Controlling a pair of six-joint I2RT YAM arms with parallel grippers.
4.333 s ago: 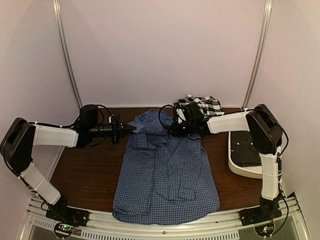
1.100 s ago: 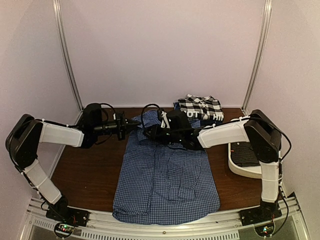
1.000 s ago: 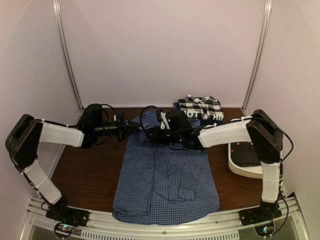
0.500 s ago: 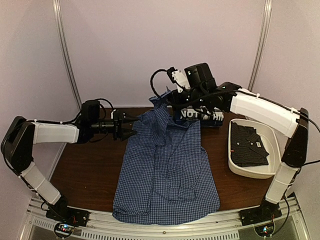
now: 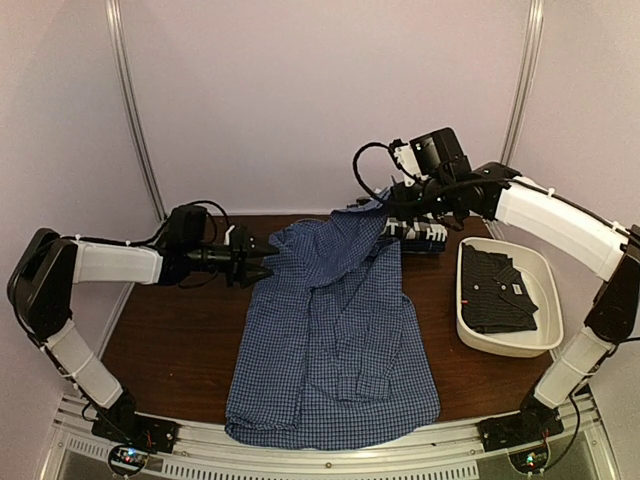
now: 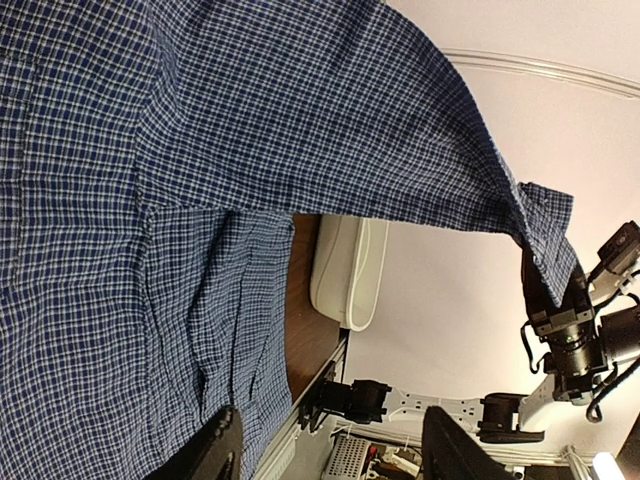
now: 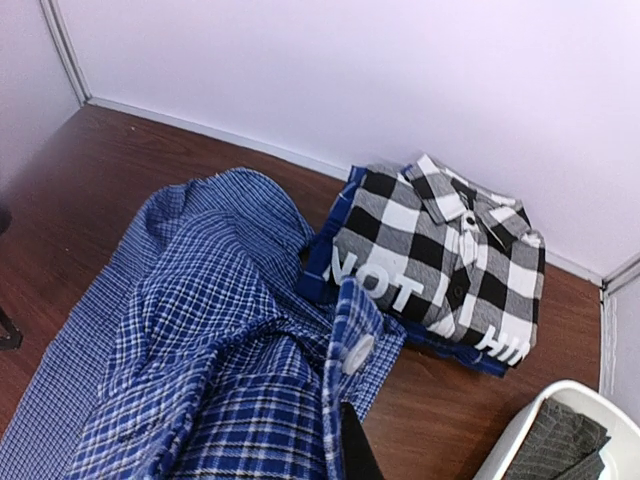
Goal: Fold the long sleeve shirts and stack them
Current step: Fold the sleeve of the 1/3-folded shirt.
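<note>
Holds the unfolded fine-check shirt (image 5: 330, 340) up by its sleeve (image 5: 355, 228) in the clenched right gripper (image 5: 393, 206), left gripper (image 5: 255, 262) released alongside; below that gripper, black-and-white check shirt (image 7: 450, 250) already folded onto dark blue shirt (image 7: 400, 310).

Robot lab test cell. Blank pale wall panels (image 5: 320, 100) on three sides, metal rails (image 5: 135, 110) up the corners. The left arm (image 5: 110, 265) and right arm (image 5: 555, 218) are bolted to an aluminium frame (image 5: 320, 445) at the near edge of a brown table (image 5: 170, 340). Loose cables (image 5: 357, 168), and bare circuit boards with lit LEDs (image 5: 127, 458) at the bases. Laundry serves as props (blue-and-white check shirt (image 5: 330, 340), folded stack (image 7: 440, 250), white tub (image 5: 505, 347)).
</note>
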